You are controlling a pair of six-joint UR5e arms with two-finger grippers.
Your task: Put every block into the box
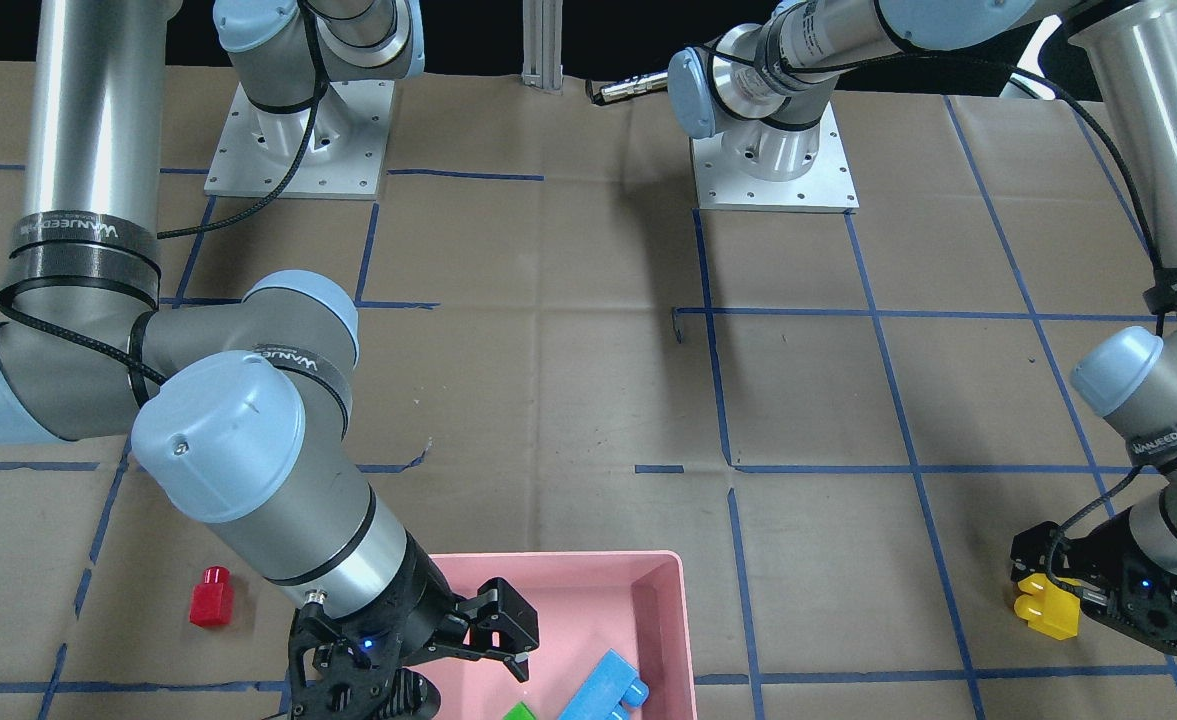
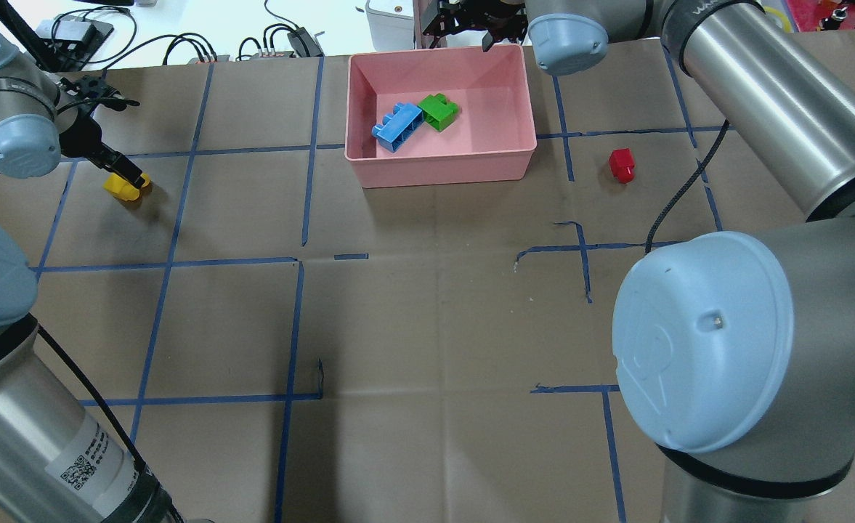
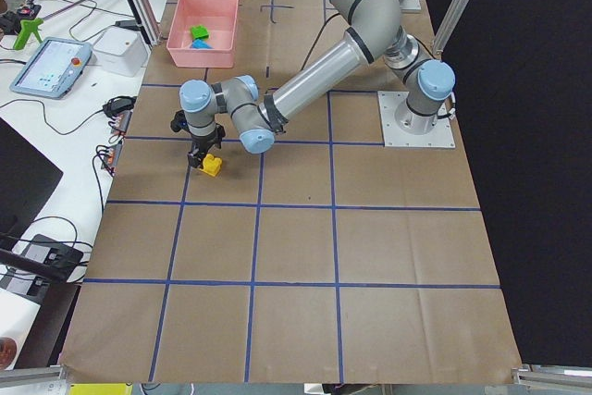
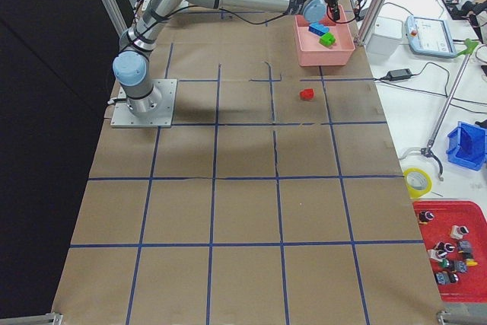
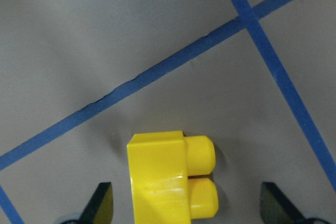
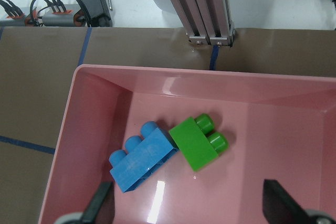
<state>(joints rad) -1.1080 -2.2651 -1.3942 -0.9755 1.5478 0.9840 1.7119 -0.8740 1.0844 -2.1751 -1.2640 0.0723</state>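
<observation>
The pink box (image 2: 442, 174) stands at the table's far middle and holds the blue brick (image 2: 396, 127) and the green brick (image 2: 438, 111), touching each other. They also show in the right wrist view, blue (image 6: 142, 156) and green (image 6: 199, 142). My right gripper (image 6: 189, 203) is open and empty above the box (image 1: 683, 620). The yellow brick (image 5: 168, 177) lies on the table at the far left. My left gripper (image 5: 189, 203) is open with a finger on each side of it, not touching. The red brick (image 2: 622, 164) stands alone on the table, right of the box.
The table is covered in brown paper with a grid of blue tape lines. Beyond its far edge are an aluminium post (image 6: 205, 9), cables and a tablet (image 3: 51, 67). Both arm bases (image 1: 773, 150) stand at the robot's side.
</observation>
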